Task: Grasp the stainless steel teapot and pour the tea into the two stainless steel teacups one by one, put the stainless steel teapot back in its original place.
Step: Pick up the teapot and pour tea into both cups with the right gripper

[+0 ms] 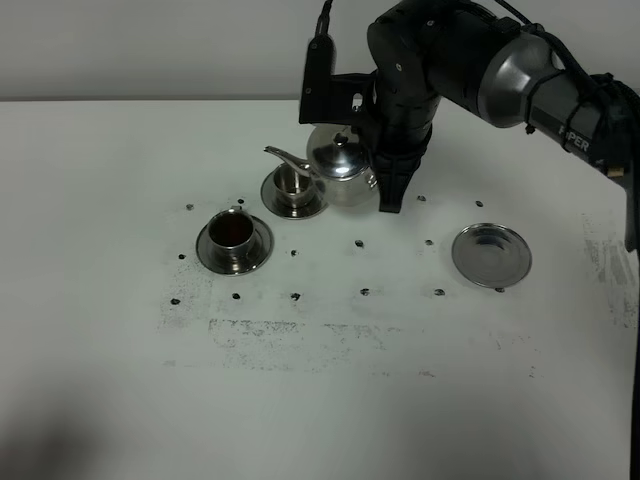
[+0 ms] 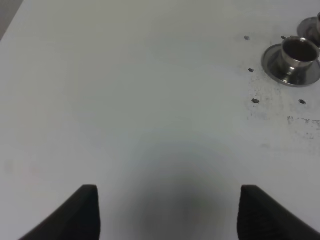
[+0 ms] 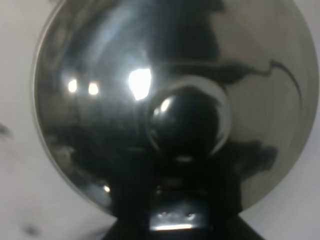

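The stainless steel teapot (image 1: 340, 165) hangs over the table's back middle, its thin spout reaching left over the rear teacup (image 1: 293, 186) on its saucer. My right gripper (image 1: 390, 198) is shut on the teapot's handle side. In the right wrist view the pot's shiny dome and lid knob (image 3: 187, 117) fill the frame, with the gripper (image 3: 175, 220) dark below them. The front teacup (image 1: 233, 233) holds dark tea and also shows in the left wrist view (image 2: 299, 54). The lone flat saucer (image 1: 490, 255), the original place, lies bare at the right. My left gripper (image 2: 170, 215) hovers open over bare table.
Small dark marks dot the white table (image 1: 320, 380) around the cups and saucer. A scuffed grey patch lies in front of them. The right arm's black body (image 1: 470, 60) reaches in from the upper right above the teapot.
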